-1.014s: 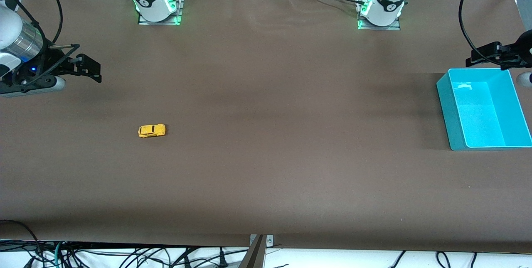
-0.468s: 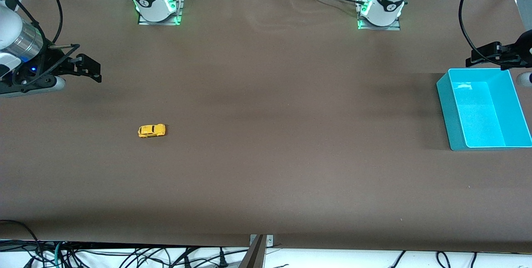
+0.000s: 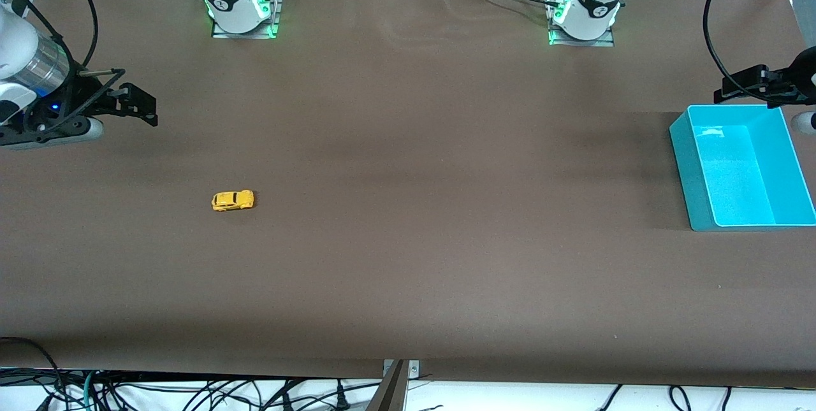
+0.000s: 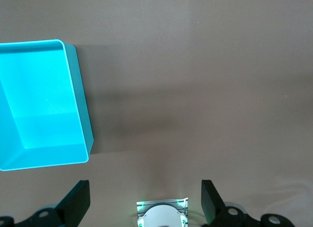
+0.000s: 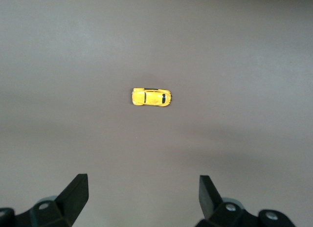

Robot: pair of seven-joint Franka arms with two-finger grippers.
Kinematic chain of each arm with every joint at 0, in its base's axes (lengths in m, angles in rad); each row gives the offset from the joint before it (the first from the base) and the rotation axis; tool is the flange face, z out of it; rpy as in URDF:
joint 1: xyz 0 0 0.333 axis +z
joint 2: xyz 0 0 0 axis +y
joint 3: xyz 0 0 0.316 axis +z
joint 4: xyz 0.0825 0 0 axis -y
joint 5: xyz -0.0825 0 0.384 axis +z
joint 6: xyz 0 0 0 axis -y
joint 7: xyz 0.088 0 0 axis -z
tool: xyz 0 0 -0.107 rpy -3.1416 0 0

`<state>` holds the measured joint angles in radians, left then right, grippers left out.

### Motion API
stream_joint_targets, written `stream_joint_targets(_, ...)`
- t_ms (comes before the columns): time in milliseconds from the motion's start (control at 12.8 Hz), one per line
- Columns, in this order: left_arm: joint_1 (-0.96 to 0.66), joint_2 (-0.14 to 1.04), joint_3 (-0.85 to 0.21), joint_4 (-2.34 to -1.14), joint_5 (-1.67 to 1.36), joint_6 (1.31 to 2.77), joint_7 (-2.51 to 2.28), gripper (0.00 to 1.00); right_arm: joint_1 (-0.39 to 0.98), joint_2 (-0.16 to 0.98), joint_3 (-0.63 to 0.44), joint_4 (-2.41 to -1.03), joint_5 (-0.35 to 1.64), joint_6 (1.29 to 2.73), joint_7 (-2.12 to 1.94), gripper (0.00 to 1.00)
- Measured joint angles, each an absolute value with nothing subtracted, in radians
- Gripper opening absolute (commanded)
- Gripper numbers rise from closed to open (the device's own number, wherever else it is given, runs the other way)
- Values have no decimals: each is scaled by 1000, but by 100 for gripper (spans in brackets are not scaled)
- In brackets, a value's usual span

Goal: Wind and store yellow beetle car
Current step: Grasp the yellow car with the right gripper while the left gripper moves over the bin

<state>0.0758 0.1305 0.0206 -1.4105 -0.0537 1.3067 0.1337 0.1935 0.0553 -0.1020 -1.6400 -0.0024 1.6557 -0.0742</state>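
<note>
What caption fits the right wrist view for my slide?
Open right gripper above the brown table, with the yellow toy car lying untouched below.

Turquoise bin (image 3: pixel 681 143): corner twd left arm's end partly hidden by left gripper in front view; one side cut off in left wrist view too. Left gripper (image 3: pixel 743 85) mostly out of frame in front view. Yellow beetle car (image 3: pixel 233 200): wheels, windows too small to make out there. Both wrist views show fingertips only (image 5: pixel 76 193), rest cropped.
</note>
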Motion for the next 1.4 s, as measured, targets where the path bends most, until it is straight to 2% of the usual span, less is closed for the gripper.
stream_joint_targets(468,76,132,21,-1411,-54,1312,134,100,194,82,-94,-1730,-2,1685,-204,100)
stream_joint_targets(702,76,133,20,-1411,-54,1312,134,100,194,98,-75,-1830,-2,1794,-242,100)
stream_joint_targets(1092,72,137,13,-1410,-54,1312,134,100,194,107,-47,-2058,-3,2059,-532,100)
stream_joint_targets(1404,71,139,11,-1410,-54,1312,190,100,193,164,-45,-2127,-3,2208,-921,100)
